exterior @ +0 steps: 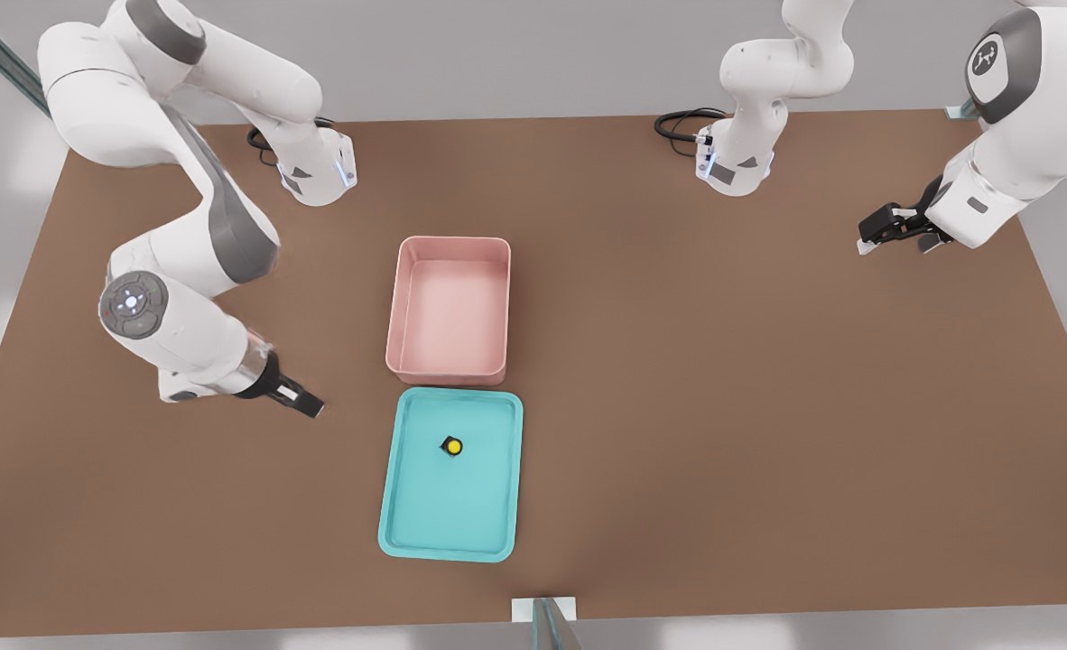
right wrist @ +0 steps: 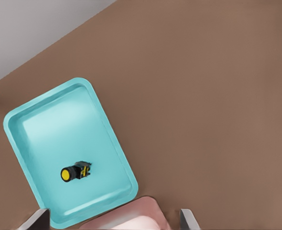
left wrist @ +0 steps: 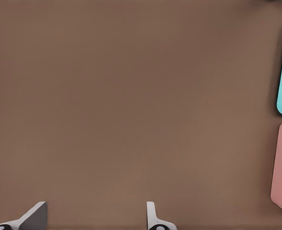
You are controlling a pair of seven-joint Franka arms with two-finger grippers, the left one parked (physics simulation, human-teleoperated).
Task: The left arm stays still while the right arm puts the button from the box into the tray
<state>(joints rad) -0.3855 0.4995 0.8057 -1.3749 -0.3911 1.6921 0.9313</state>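
Button lies on its side inside the tray, in the half nearer the box, yellow cap visible, black base partly hard to resolve. Box stands just beside the tray at its 12 o'clock in the front view, apart from it by a thin gap; its interior shows nothing. Right arm's tool hovers over bare table at 9 o'clock of the tray, well clear of the button. Tool released, holding nothing: in the right wrist view two finger tips stand wide apart, cut off at the edge.
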